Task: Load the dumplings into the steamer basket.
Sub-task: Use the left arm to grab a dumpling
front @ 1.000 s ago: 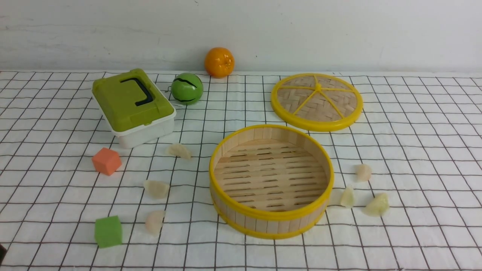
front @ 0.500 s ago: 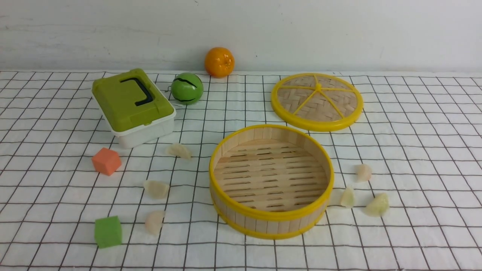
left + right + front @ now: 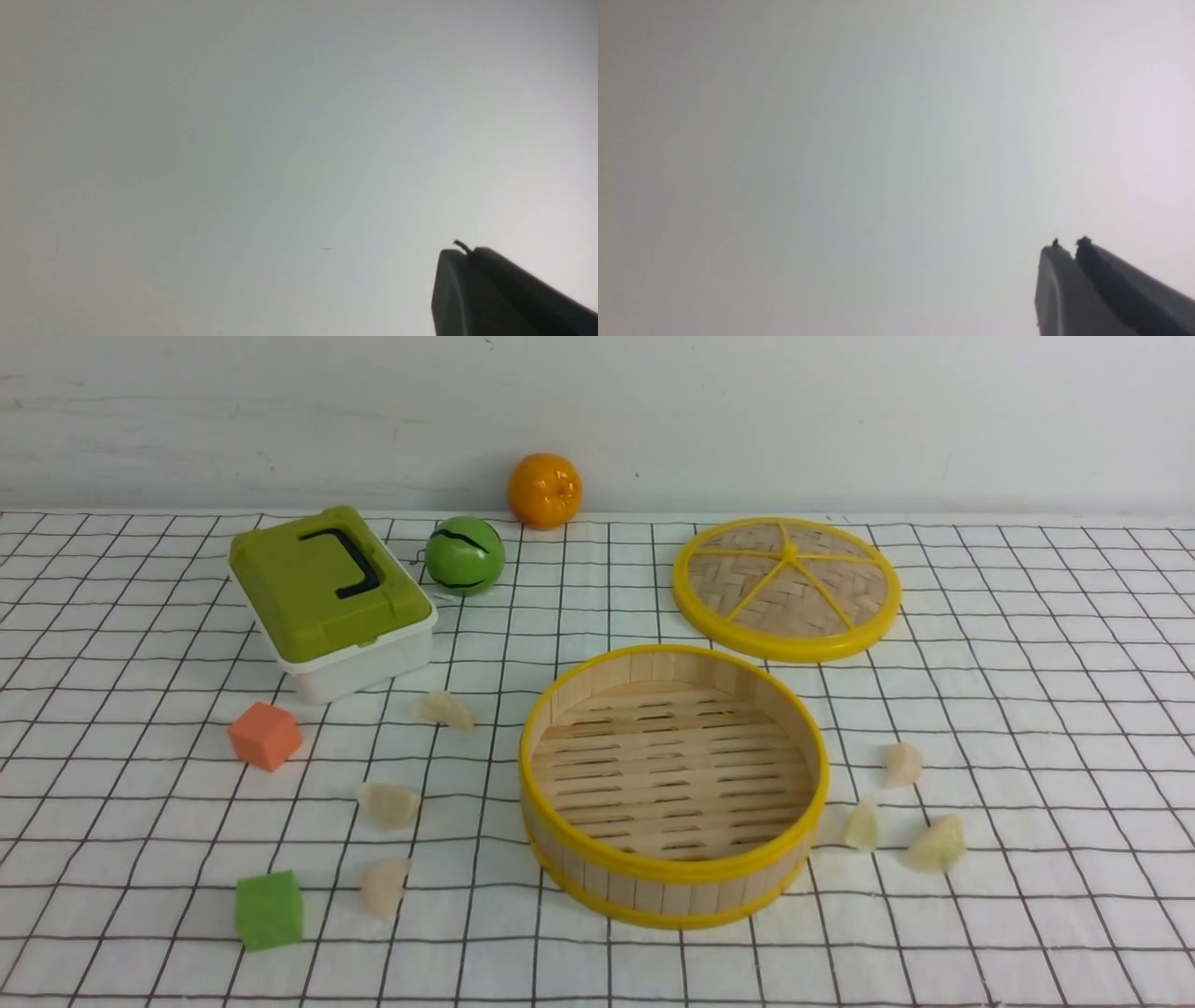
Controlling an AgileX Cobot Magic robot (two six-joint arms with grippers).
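Your left end effector [image 3: 461, 253] is closed, your right end effector [image 3: 1069, 243] a crack open. The dumplings [image 3: 388, 805] lie on the worktop [image 3: 1027, 709]: three at the steamer basket's [image 3: 672, 875] 9 o'clock, three at 3 o'clock.

A plain off-white wall [image 3: 840, 420], faintly scuffed and evenly lit by soft, diffuse light, rises behind a white cloth [image 3: 1027, 728] crossed by a thin dark grid, which covers the whole work surface and meets the wall's base in a straight line.
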